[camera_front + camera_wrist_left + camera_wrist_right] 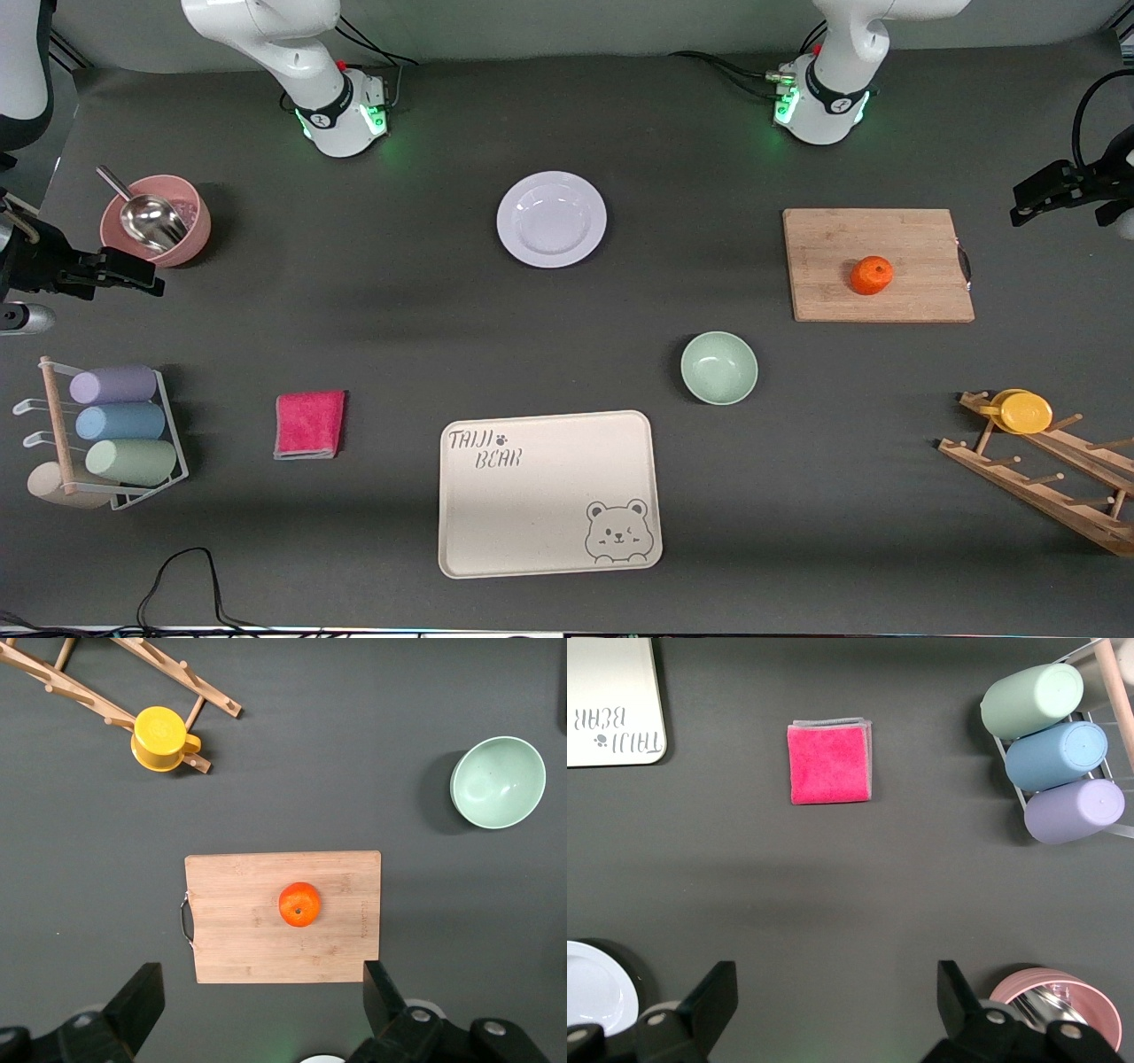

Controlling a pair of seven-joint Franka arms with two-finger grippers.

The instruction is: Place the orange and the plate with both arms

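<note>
Lowering the left gripper [257, 1014], jaws wide and empty, squarely astride the orange [299, 904] is advised; right gripper [837, 1014], likewise spread and empty, waits.

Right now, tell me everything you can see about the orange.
The orange is a small, round, bright-orange fruit with a dark dimpled stem spot facing up, as the left wrist view shows. It looks whole and unpeeled. It sits on the wooden cutting board, near the board's middle, toward the left arm's end of the table. Only the board touches it; no gripper is on it.
</note>
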